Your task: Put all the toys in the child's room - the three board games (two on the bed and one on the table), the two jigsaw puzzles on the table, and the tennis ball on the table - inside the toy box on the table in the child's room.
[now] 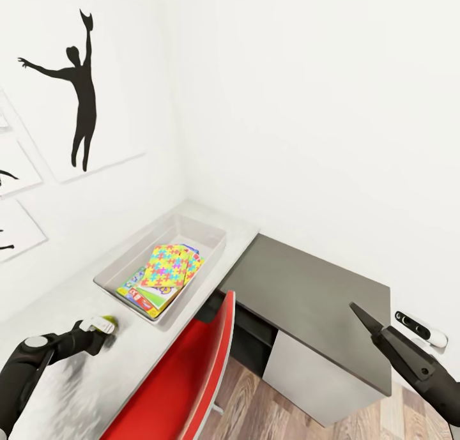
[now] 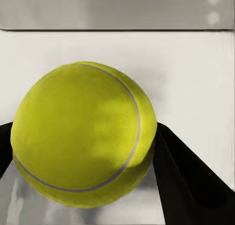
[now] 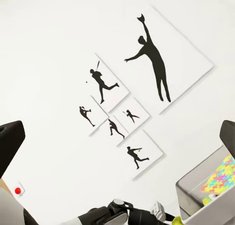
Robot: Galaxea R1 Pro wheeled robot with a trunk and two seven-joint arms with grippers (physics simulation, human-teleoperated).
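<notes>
The left gripper [image 1: 107, 328] is closed around the fuzzy yellow-green tennis ball [image 2: 83, 134] low over the pale table [image 1: 147, 357], just near of the toy box [image 1: 211, 235]. That shallow translucent bin already holds bright jigsaw puzzles [image 1: 167, 265] stacked on flat printed board games [image 1: 145, 294], so by my judgement only the ball remains. The right gripper [image 1: 367, 318] hangs empty, jaws spread, over the dark matte top [image 1: 306, 293].

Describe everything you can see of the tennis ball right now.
The tennis ball is a fuzzy yellow-green sphere with a pale curved seam. It sits on the pale table, short of the toy box, between the dark fingers of the left claw, which flank both sides. Whether they press it is unclear.
</notes>
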